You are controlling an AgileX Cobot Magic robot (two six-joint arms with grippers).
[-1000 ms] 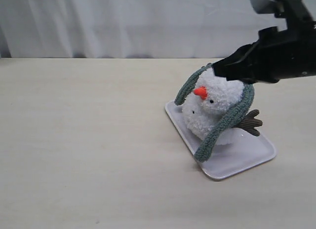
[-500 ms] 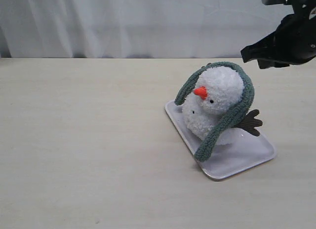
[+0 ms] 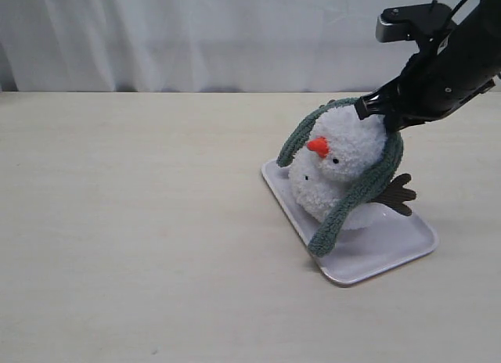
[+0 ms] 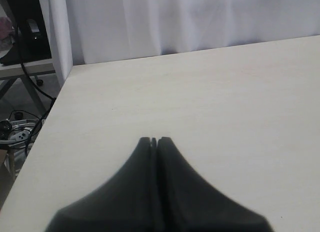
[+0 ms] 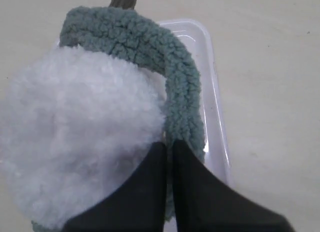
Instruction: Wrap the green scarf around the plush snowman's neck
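The white plush snowman (image 3: 344, 148) sits tilted on a white tray (image 3: 395, 249), orange nose facing left. The green scarf (image 3: 362, 189) arches over the top and back of its head; one end hangs down the front right, the other down the far left side. Its neck is mostly hidden by fluff. My right gripper (image 3: 373, 113) is shut, its tips touching the top of the head beside the scarf (image 5: 177, 82); in the right wrist view the shut tips (image 5: 169, 144) sit where white plush (image 5: 80, 132) meets scarf. My left gripper (image 4: 154, 140) is shut and empty over bare table.
A brown twig arm (image 3: 396, 194) sticks out to the snowman's right over the tray (image 5: 216, 112). A white curtain (image 3: 196, 34) runs along the table's far edge. In the left wrist view the table's edge (image 4: 52, 112) borders a floor with cables.
The right gripper moved up and to the right away from the snowman, came back down onto the top of its head, then closed. Scarf and snowman have not shifted.
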